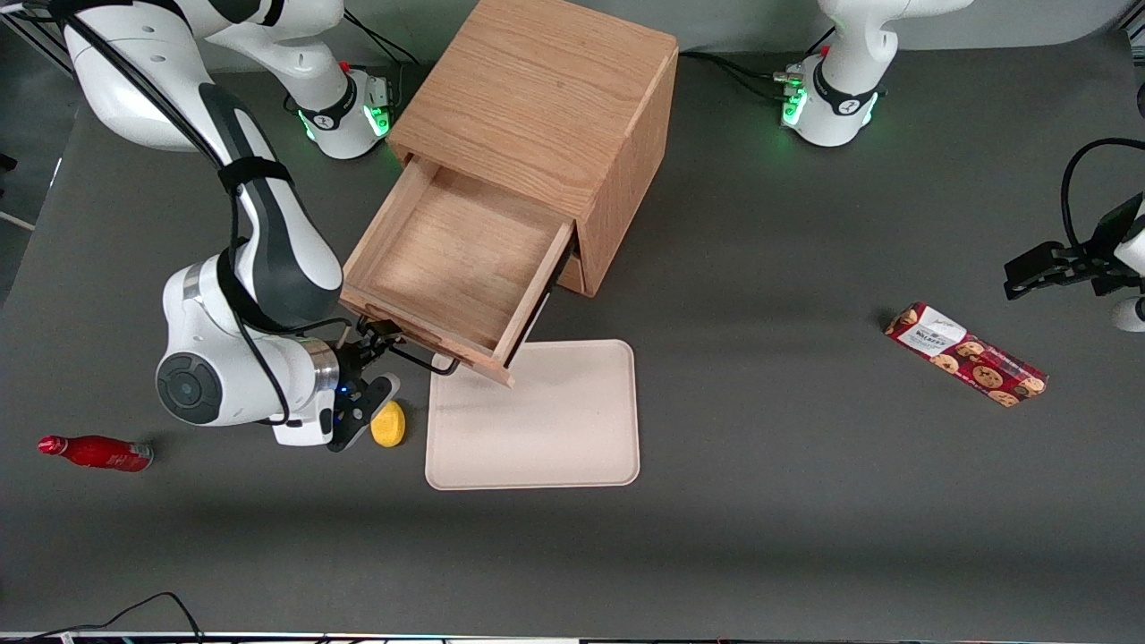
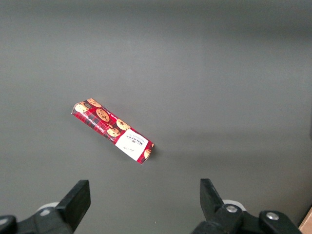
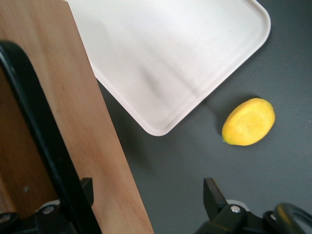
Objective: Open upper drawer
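Front view: upper drawer standing pulled well out of oak cabinet, its front corner overhanging cream tray. End effector sitting at drawer's black handle, fingers spread wide, one either side of bar, not clamping. Yellow lemon lying just beside tray edge. Red bottle lying near working arm's edge of surface; cookie pack lying toward parked arm's end, open grey surface around it.

Right wrist view: black handle crossing drawer front; finger hanging apart over bare surface; tray corner near lemon.

Left wrist view: cookie pack lying alone.
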{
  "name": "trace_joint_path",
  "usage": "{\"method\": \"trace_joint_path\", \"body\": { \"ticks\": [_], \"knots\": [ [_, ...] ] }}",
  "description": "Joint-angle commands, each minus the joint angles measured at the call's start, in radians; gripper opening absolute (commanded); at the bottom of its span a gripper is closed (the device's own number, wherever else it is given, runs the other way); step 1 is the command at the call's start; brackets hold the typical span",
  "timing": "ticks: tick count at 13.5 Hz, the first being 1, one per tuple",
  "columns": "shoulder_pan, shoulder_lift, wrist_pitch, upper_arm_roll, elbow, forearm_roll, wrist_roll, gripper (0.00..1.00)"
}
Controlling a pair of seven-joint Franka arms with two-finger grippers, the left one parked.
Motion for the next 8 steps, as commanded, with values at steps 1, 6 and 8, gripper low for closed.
{"method": "trace_joint_path", "body": {
  "ticks": [1,6,8],
  "knots": [
    [-0.014,0.027,-0.01,0.007,0.042,-0.03,-0.033,1.0],
    [0.006,0.044,-0.008,0.009,0.085,-0.032,-0.039,1.0],
    [0.024,0.044,-0.008,0.009,0.096,-0.027,-0.04,1.0]
  ]
}}
